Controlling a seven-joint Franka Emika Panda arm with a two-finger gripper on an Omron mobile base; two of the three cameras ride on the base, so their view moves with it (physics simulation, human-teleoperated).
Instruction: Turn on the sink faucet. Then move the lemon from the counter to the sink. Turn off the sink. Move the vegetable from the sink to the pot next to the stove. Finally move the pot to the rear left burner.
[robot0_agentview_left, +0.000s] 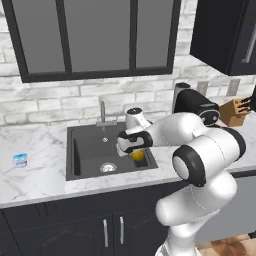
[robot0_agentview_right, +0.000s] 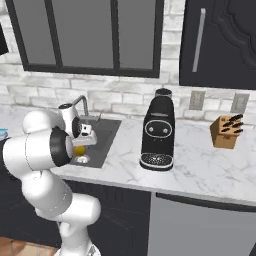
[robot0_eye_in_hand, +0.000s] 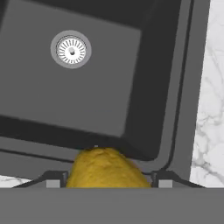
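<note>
The yellow lemon (robot0_agentview_left: 138, 156) hangs over the front right part of the dark sink (robot0_agentview_left: 90, 147), with my gripper (robot0_agentview_left: 135, 153) shut on it. In the hand view the lemon (robot0_eye_in_hand: 107, 168) sits between the two fingertips (robot0_eye_in_hand: 53, 181), above the basin's near rim, and the silver drain ring (robot0_eye_in_hand: 71, 49) lies farther off on the basin floor. The slim grey faucet (robot0_agentview_left: 103, 114) stands behind the basin. From the right base view the lemon (robot0_agentview_right: 79, 149) shows just below the hand. The pot and the stove are out of view.
A small blue-and-white cup (robot0_agentview_left: 20, 160) stands on the marble counter (robot0_agentview_left: 35, 180) left of the sink. A black coffee machine (robot0_agentview_right: 159, 131) and a wooden knife block (robot0_agentview_right: 226, 131) stand on the counter to the right. Dark cabinets hang above.
</note>
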